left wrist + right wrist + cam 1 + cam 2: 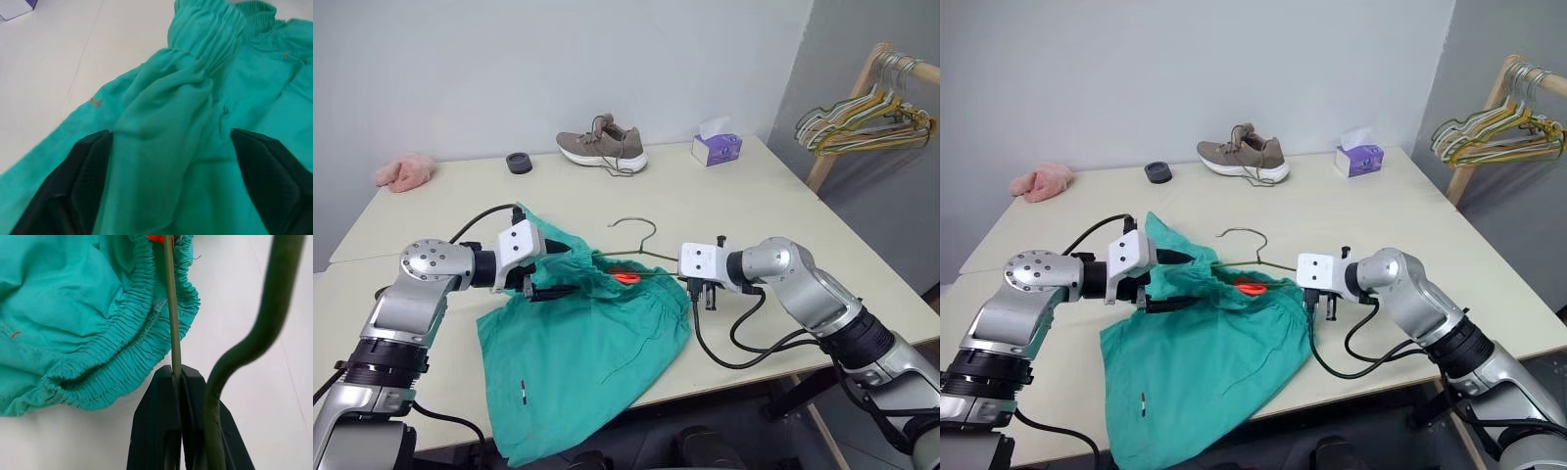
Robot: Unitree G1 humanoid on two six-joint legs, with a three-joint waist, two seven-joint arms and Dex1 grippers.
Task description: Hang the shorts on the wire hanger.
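Jaws of the right gripper (177, 377) clamp the thin olive-grey wire hanger (171, 308), while the left gripper (171, 147) straddles bunched teal-green fabric shorts (195, 112), fingers apart.

The shorts (578, 343) are thin matt teal cloth, crinkled, with a gathered elastic waistband. The wire hanger (172, 328) is smooth, dull olive metal. The table (724, 206) has a pale, matt, smooth top. The fingertips (161, 426) are matt black plastic.
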